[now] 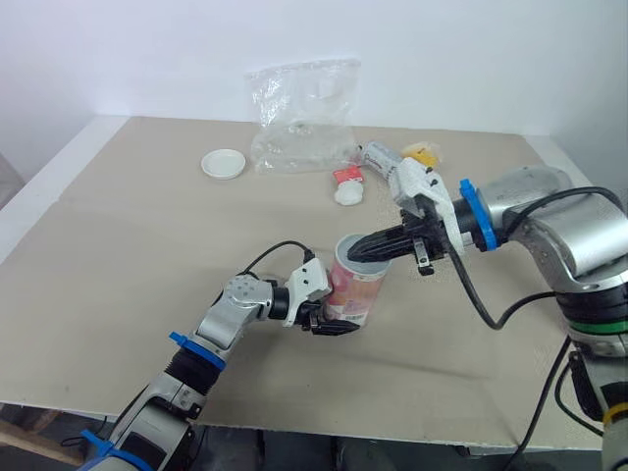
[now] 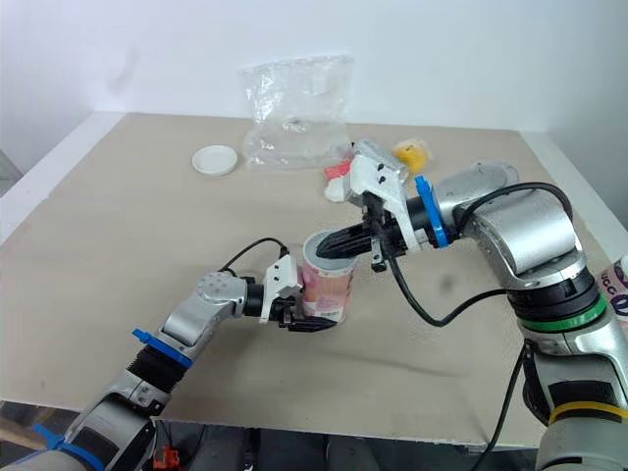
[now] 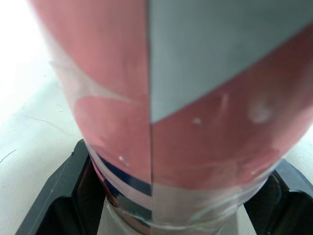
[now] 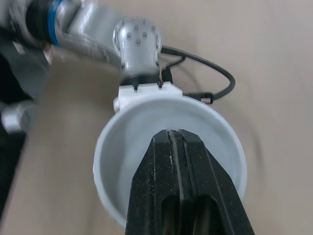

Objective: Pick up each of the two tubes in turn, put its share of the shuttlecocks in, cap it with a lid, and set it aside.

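My left end effector [image 1: 332, 320] is clamped on the base of the tube [image 1: 359, 287], holding it roughly upright near the middle of the bench [image 1: 137, 255]. The tube is pink with a pale grey panel, a dark blue band and clear tape low down, and white inside. My right end effector [image 4: 174, 139], fingers pressed together, dips into its open mouth. A white lid [image 1: 224, 163] lies at ten o'clock from the tube.

Left gripper [image 3: 171, 210] grips pink tube [image 3: 205, 127] nr its base, black fingers [image 3: 51, 196] either side. Tube has grey panel [image 3: 220, 54]. Beige table [image 3: 24, 142] behind.
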